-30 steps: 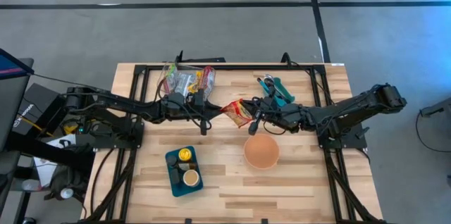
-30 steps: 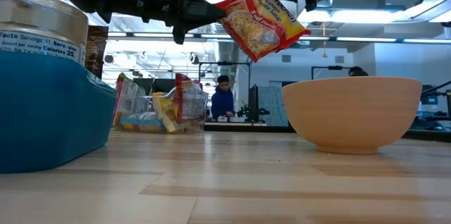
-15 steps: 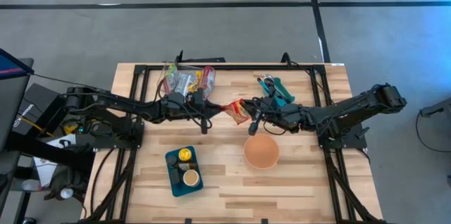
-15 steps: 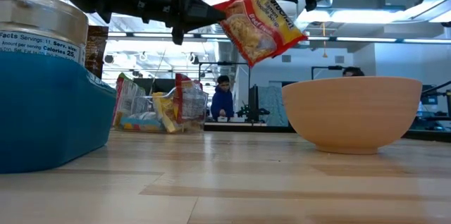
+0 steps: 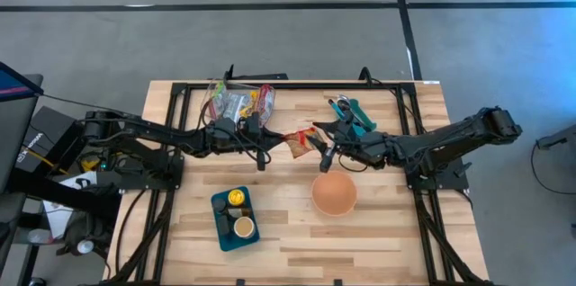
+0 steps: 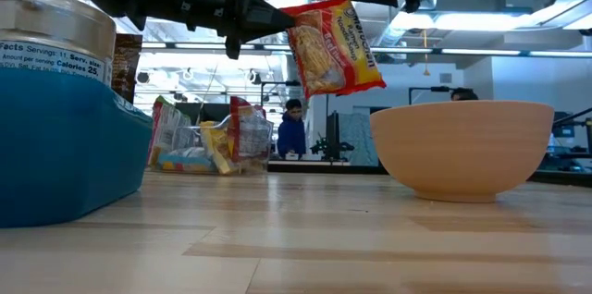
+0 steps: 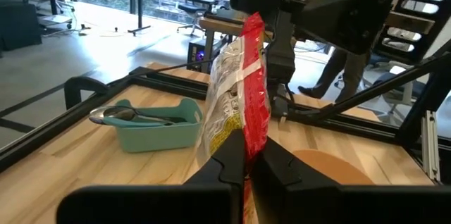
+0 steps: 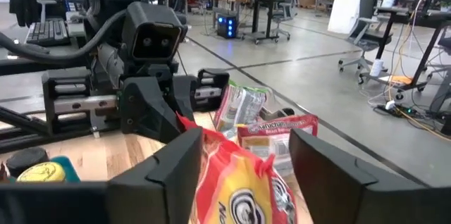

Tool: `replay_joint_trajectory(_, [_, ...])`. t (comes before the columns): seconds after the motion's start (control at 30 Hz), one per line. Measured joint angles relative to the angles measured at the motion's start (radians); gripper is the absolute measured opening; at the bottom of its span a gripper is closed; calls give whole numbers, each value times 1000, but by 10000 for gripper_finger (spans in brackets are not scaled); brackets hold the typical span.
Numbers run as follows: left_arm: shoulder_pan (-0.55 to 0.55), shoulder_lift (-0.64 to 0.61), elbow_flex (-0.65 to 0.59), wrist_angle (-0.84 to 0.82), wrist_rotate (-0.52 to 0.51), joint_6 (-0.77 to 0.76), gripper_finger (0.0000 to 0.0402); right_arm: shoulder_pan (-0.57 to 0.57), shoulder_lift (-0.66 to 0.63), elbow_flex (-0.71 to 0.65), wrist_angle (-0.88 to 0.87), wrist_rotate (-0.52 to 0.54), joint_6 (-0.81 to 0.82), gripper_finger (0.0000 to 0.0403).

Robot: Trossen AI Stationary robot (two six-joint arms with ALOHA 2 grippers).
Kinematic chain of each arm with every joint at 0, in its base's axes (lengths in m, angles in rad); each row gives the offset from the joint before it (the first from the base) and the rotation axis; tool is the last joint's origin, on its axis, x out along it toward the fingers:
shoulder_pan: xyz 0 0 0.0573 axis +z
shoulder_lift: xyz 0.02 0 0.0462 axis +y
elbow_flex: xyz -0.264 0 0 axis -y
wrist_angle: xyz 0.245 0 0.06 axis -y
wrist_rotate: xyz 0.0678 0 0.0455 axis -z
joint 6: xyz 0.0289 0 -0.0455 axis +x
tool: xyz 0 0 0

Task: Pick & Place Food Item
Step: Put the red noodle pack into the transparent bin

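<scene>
Holding: left gripper (image 5: 274,140) is clamped on one corner of the noodle packet (image 6: 331,46); packet hangs in the air between the two arms, above the table (image 5: 288,232), not set down anywhere.
Left side: blue tray (image 5: 236,218) with two round containers sits toward the table's front, well apart from the packet.
Behind left arm: pile of snack bags (image 5: 238,102), untouched as far as visible.
Centre: packet hangs just left of the bowl (image 5: 334,193) in the low view, above rim height; placement is judged not yet done.
Right gripper: right gripper (image 5: 317,145) sits at the packet's far edge, fingers spread either side of it in the right wrist view, no grip visible.
Right rear: teal bin (image 5: 353,115) with utensils, just behind the right arm.
Obstacles: right arm crowds the way toward the bowl; nothing else blocks it.
</scene>
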Motion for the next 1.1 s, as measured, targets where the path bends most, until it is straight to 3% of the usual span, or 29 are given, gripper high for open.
replay_joint_trajectory(0.2, [0, 0, 0, 1, -15, 0, 2, 4, -86, 0, -130, 0, 36, 227])
replay_joint_trajectory(0.47, [0, -26, 0, 16, -110, 3, 2, 25, -193, 0, -369, 1, 136, 217])
replay_joint_trajectory(0.77, [0, -86, 0, 16, -332, 65, 1, 76, -234, 0, -566, 4, 249, 188])
replay_joint_trajectory(1.1, [2, -218, 0, 17, -576, 197, 1, 127, -185, -1, -588, 4, 266, 156])
